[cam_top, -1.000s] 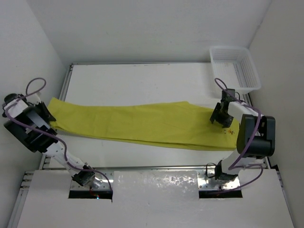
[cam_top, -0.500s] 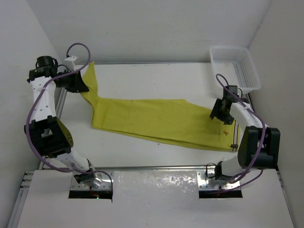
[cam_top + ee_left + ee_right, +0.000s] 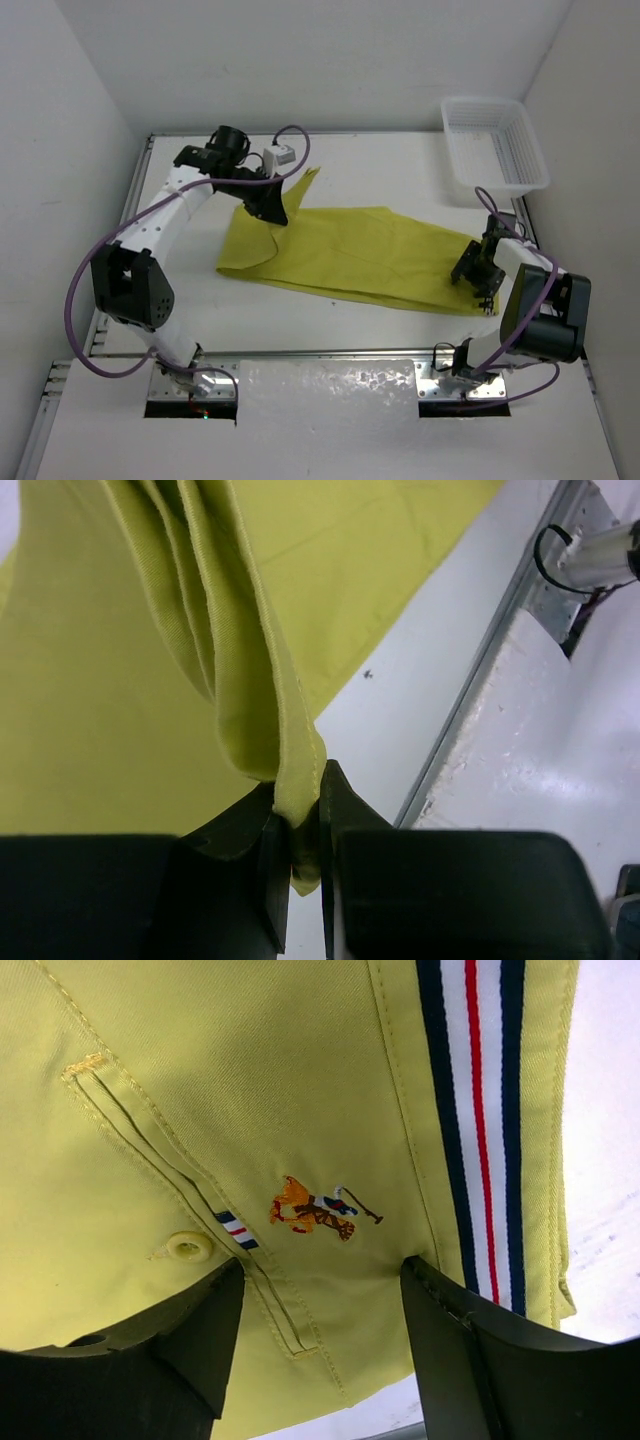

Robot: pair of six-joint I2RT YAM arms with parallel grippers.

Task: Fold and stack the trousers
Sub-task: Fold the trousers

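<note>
White table (image 3: pixel 350 170): mustard yellow-green trousers (image 3: pixel 370 255) lie across its middle, waistband end to the right, close to the white mesh basket (image 3: pixel 530 150) in the far right corner. Left gripper (image 3: pixel 305 810) is clamped on a bunched hem edge of the leg end and holds it raised above the left part of the cloth. Right gripper (image 3: pixel 320 1280) has jaws apart, straddling the back-pocket area just below the embroidered polo-player logo (image 3: pixel 315 1210), with the pocket button (image 3: pixel 190 1247) to one side and the navy-white-red striped waistband trim (image 3: pixel 480 1110) to the other.
</note>
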